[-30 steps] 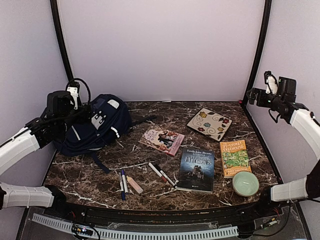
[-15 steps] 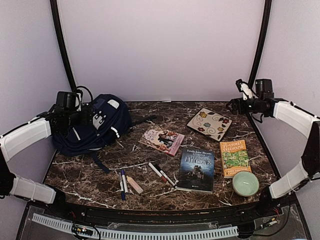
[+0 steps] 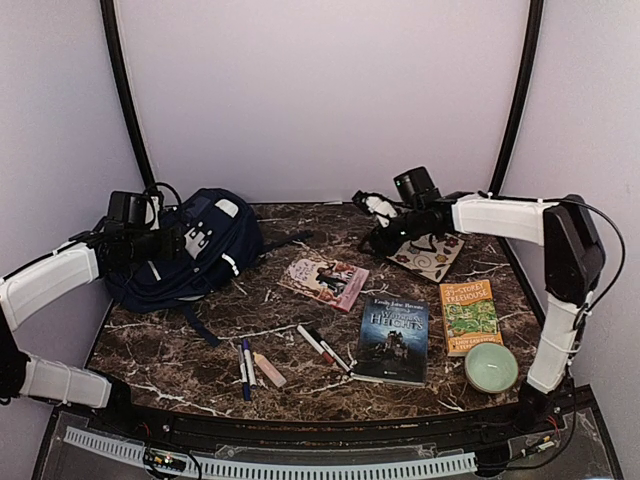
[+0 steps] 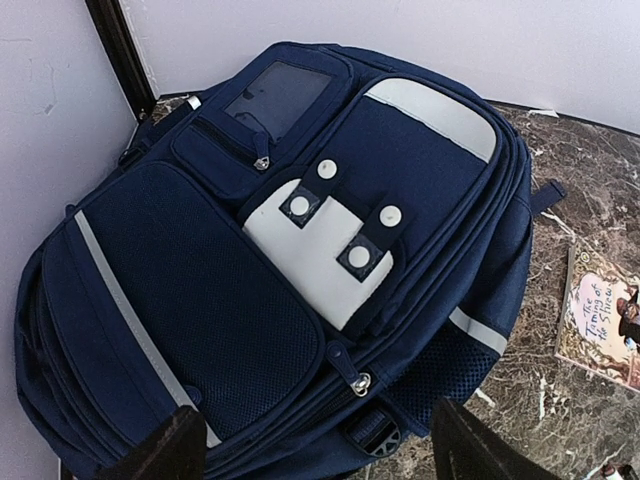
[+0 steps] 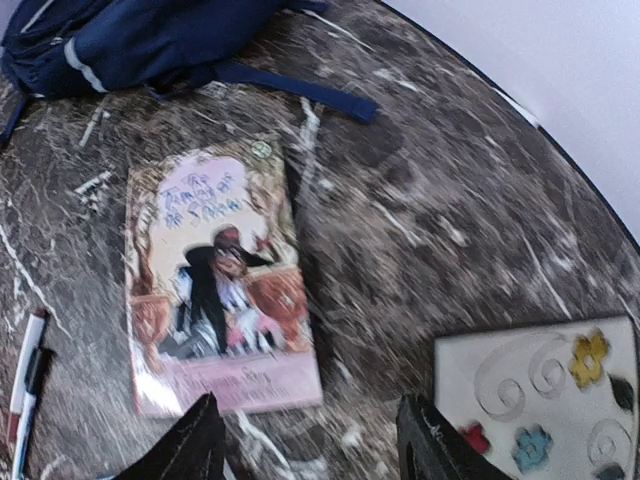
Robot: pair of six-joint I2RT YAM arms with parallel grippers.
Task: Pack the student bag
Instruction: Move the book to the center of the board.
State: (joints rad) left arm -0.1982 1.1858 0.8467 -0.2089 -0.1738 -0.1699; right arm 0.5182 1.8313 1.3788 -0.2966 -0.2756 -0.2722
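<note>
I had the left gripper (image 4: 320, 447) hovering close over the backpack (image 4: 280, 250), its two fingers spread wide with nothing between them. The backpack lay front side up in the far left corner of the marble table (image 3: 300, 325), its white patch facing the camera and one dark strap trailing out to the right. On my other side, the right gripper (image 5: 312, 442) hung above the tabletop between the pink book (image 5: 220, 290) and the flowered tile (image 5: 540, 390). Its fingers were apart and holding nothing, though that wrist view was blurred. Nearer to me lay a dark book (image 3: 395, 338), an orange book (image 3: 468, 315), a green bowl (image 3: 491, 366) and a few pens (image 3: 245, 365).
</note>
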